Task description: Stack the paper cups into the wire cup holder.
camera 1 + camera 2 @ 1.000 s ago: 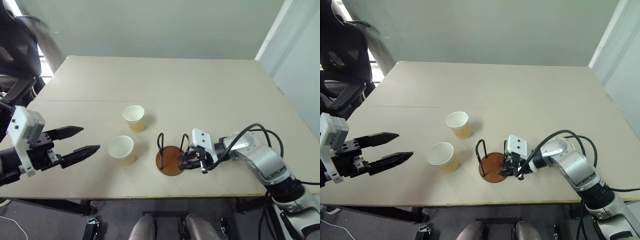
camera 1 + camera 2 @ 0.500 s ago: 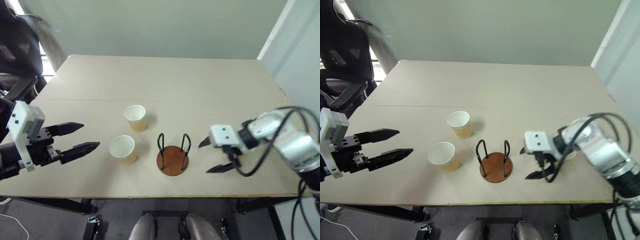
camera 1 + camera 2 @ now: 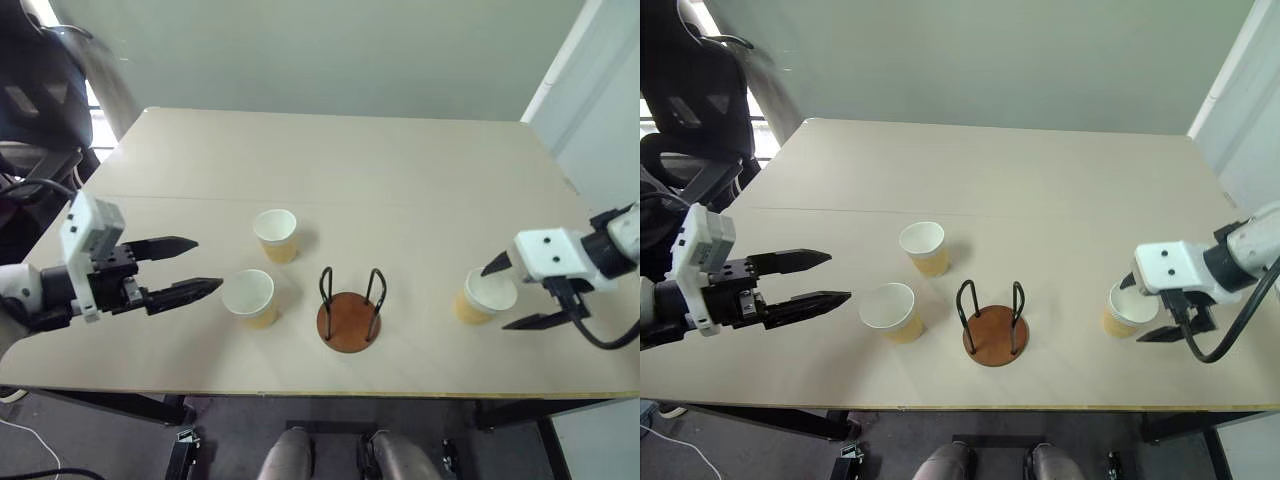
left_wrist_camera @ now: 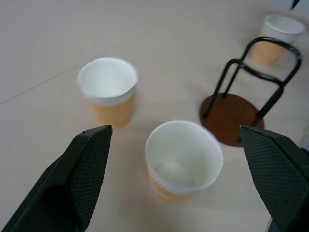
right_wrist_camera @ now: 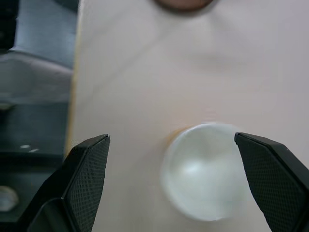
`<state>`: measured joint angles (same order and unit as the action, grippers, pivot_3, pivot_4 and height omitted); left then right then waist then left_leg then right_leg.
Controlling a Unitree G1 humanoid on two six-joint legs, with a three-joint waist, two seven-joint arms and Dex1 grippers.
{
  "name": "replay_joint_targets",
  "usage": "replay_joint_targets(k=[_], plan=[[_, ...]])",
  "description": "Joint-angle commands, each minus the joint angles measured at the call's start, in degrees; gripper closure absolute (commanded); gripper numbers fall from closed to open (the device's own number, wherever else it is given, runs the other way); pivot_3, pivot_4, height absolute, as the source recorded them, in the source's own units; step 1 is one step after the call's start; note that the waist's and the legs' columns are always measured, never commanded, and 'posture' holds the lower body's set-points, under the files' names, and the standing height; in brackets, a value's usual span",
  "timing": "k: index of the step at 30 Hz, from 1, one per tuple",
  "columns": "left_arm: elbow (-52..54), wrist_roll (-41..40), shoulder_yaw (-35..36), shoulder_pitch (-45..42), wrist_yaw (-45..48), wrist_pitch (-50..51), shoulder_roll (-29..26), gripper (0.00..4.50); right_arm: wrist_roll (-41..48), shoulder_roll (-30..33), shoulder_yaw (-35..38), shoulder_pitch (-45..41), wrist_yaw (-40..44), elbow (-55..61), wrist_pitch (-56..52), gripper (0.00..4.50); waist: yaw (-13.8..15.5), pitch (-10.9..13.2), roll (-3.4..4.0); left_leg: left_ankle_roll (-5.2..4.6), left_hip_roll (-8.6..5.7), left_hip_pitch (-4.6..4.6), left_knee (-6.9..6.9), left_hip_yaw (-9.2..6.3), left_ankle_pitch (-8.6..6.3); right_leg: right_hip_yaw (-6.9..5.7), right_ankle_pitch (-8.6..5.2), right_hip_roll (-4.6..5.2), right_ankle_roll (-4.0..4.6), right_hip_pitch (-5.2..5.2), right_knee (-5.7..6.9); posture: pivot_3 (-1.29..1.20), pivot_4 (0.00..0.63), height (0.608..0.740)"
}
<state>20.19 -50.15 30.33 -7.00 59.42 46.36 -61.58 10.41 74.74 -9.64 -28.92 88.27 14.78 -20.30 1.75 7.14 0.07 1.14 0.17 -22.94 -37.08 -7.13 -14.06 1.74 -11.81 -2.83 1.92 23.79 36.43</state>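
Three cups stand upright on the table (image 3: 400,160), mouths up. Left to right: left gripper (image 3: 192,267) hovers over the table's left part, fingers spread wide, nothing held, pointing right toward the near cup (image 3: 249,297). Far cup (image 3: 275,235) stands just behind and right of it, apart. Holder (image 3: 349,309) is at centre front: brown disc base flat on the table, two black wire loops upright, no cup inside. Third cup (image 3: 484,297) stands well to the right of the holder. Right gripper (image 3: 520,295) hangs above that cup, fingers wide apart to either side of it, gripping nothing; contact with the cup cannot be told.

Left wrist view looks into the near cup (image 4: 182,162), white inside, with the far cup (image 4: 108,92) beyond it, the holder (image 4: 236,113) to one side and the third cup (image 4: 277,37) seen through its loops. Right wrist view looks straight down into the third cup (image 5: 205,170) between the two fingers, near the table edge.

Table is pale beige with a faint seam across it. Grey-green wall behind; a black office chair (image 3: 690,110) at far left.
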Motion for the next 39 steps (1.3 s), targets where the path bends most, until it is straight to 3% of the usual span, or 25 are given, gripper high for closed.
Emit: replay_joint_targets(k=[1, 4, 8, 19, 22, 32, 33, 39], plan=[[2.36, -8.76, 1.40, -4.34, 2.04, 3.00, -0.61, 0.00, -2.71, 1.59, 2.38, 1.38, -2.50, 0.67, 0.64, 0.24, -0.22, 0.01, -0.01, 0.00, 0.00, 0.01, 0.00, 0.02, 0.00, 0.00, 0.02, 0.00, -0.03, 0.00, 0.02, 0.00, 0.150, 0.740], [3.77, -9.24, 0.59, -4.16, 3.59, 3.67, -2.20, 0.00, -4.58, 0.78, 1.45, 1.55, -3.98, 0.48, 0.51, 0.24, -0.65, 0.02, 0.00, -0.02, 0.00, 0.03, 0.00, 0.15, 0.01, 0.07, 0.05, 0.00, -0.10, -0.02, 0.01, 0.00, 0.150, 0.740], [4.52, -3.10, -0.75, 0.12, 5.41, 0.99, -3.92, 0.00, -6.41, -0.63, 0.14, 1.02, -4.85, -0.43, 1.19, 0.24, -0.76, 0.02, 0.00, -0.08, 0.02, 0.07, 0.00, 0.16, 0.02, 0.08, 0.02, 0.00, -0.18, -0.02, 0.00, 0.00, 0.150, 0.740], [6.44, 0.78, 1.51, 5.00, 4.83, -0.64, -3.15, 0.00, -10.39, -5.10, -3.61, -0.89, -4.21, -2.55, 3.09, 0.24, -0.64, 0.03, -0.01, -0.30, -0.01, 0.01, -0.04, 0.14, 0.10, 0.16, -0.08, 0.00, -0.33, -0.06, -0.03, 0.00, 0.150, 0.740], [6.72, 0.75, 2.63, 5.84, 4.73, -0.49, -3.11, 0.00, -10.82, -5.72, -4.28, -1.27, -3.61, -2.91, 3.25, 0.75, -0.68, 0.03, -0.01, -0.30, 0.00, 0.02, -0.03, 0.14, 0.10, 0.15, -0.08, 0.00, -0.33, -0.06, 0.00, 0.00, 0.150, 0.740], [6.57, 0.54, 5.50, 7.17, 4.65, -0.51, -3.19, 0.00, -13.04, -7.75, -6.02, -4.32, -2.44, -6.78, 4.26, 4.23, -0.70, 0.03, -0.01, -0.30, 0.00, 0.05, -0.05, 0.14, 0.10, 0.15, -0.06, 0.00, -0.30, -0.06, 0.10, 0.00, 0.150, 0.740], [6.41, 0.44, 5.83, 7.14, 4.79, -0.46, -3.32, 0.00, -12.95, -7.71, -5.91, -4.71, -2.11, -7.04, 4.40, 4.43, -0.71, 0.04, -0.01, -0.30, 0.00, 0.05, -0.05, 0.14, 0.10, 0.15, -0.06, 0.00, -0.30, -0.05, 0.11, 0.00, 0.150, 0.740], [6.31, 0.41, 7.17, 7.72, 5.74, 0.10, -3.77, 0.00, -6.31, -6.82, -3.22, -7.88, 3.66, -5.88, 3.68, 4.43, -0.74, 0.04, 0.00, -0.29, 0.00, 0.07, -0.05, 0.15, 0.10, 0.15, -0.08, 0.00, -0.26, -0.04, 0.19, 0.00, 0.150, 0.740]])
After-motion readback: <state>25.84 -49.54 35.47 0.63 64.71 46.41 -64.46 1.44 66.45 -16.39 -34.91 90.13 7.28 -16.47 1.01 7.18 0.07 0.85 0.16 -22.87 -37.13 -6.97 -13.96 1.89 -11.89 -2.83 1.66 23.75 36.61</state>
